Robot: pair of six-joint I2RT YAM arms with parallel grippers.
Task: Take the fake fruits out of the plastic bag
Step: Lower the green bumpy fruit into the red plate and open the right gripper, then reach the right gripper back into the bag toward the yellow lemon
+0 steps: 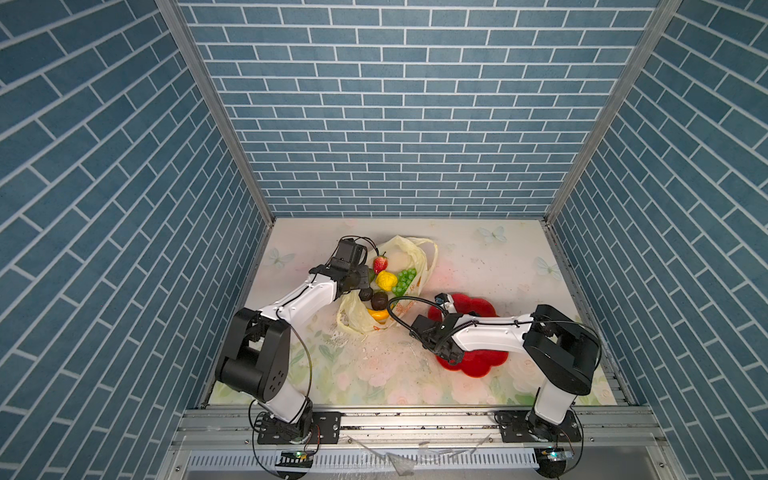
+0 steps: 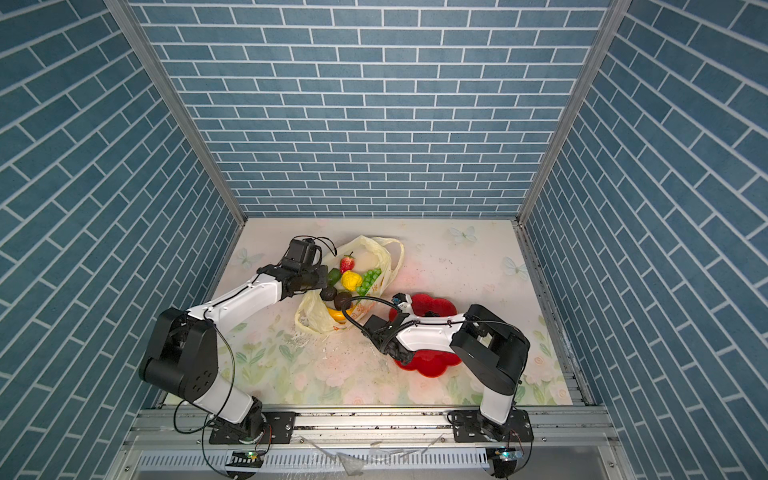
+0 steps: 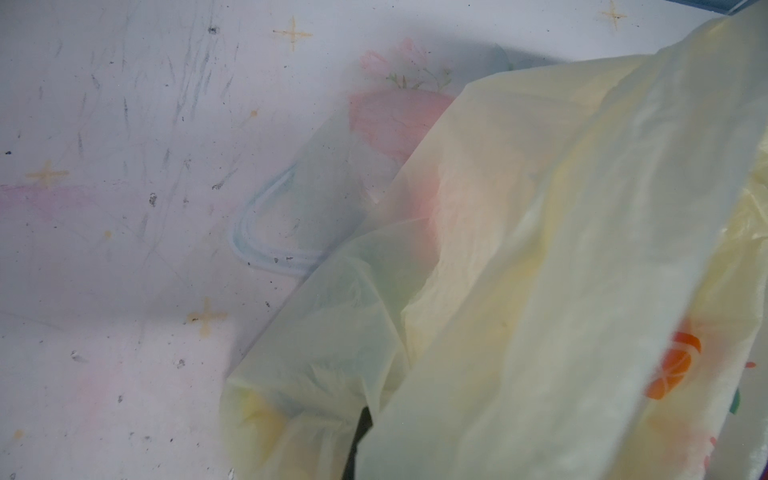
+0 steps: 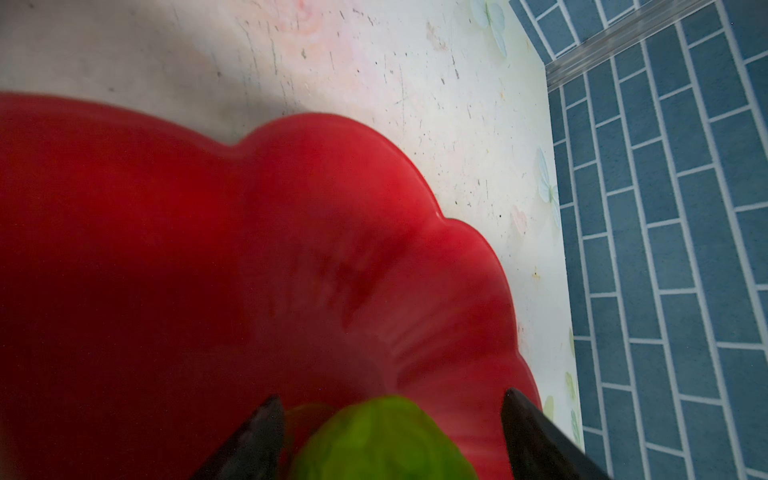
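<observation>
step: drop-off of green knobbly ball (image 4: 382,444) onto red plate (image 4: 208,249). right gripper (image 4: 391,397) low over plate, jaws released and spread wide, ball between them; whether ball rests on plate unclear. left gripper (image 1: 363,280) clenched, seemingly pinching rim of plastic bag (image 1: 401,247). other fake fruits (image 1: 386,286) lie in open bag on bench (image 1: 478,257): strawberry (image 1: 380,264), grape bunch (image 1: 405,280), banana (image 1: 378,314). to do well: lift right gripper straight up so jaws do not nudge ball off plate; re-enter bag mouth from above; left pinch steady, no tugging thin film.
</observation>
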